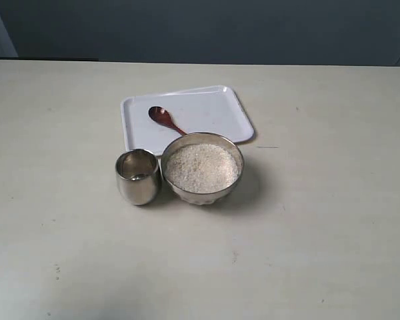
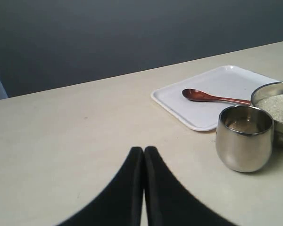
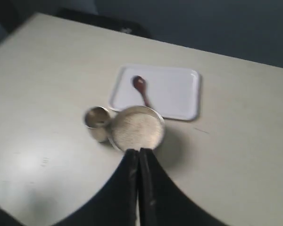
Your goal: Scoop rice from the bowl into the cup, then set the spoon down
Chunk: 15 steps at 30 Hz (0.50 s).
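Wooden spoon flat on white tray behind bowl, handle end hidden by its rim (free to pick up) | rice fills bowl; cup just beside it on desk, likely for a short carry | left fingers pressed together, empty | right fingers likewise, apart from everything

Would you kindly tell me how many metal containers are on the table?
2. The bowl, holding rice, stands before the white tray; the cup stands beside it, on the exterior view's left. None seems hidden.
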### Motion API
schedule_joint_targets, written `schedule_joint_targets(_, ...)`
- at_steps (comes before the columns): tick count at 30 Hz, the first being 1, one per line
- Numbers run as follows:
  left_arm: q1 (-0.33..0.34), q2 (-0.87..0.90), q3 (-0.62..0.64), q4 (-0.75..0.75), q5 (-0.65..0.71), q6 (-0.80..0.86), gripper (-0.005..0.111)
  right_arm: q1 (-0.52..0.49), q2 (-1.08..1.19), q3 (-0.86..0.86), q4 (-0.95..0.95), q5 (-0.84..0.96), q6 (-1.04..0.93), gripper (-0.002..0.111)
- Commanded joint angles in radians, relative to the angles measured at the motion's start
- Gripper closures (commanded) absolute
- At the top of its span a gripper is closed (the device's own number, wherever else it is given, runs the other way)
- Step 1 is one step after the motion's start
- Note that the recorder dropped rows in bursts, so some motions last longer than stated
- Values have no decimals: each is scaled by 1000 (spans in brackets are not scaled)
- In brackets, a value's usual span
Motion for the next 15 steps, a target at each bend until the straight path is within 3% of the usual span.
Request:
schedule_joint_targets(1, -5, -4, -2, 1, -15, -5, 106, -5, -156, -5, 175, 0, 5, 109)
schedule_joint_targets(6, -5, -4, -2, 1, -15, -5, 106, -5, -275, -3, 269, -53, -3, 109)
schedule_joint_targets(8, -5, -4, -2, 1, -15, -5, 106, -5, -304, 14, 191, -163, -23, 109)
schedule_joint_targets(11, -5, -4, -2, 1, -15, -5, 106, -5, -304, 73, 69, -185, -23, 109)
schedule_joint_targets(15, -5, -4, -2, -1, -15, -5, 106, -5, -306, 218, 20, -288, -25, 109)
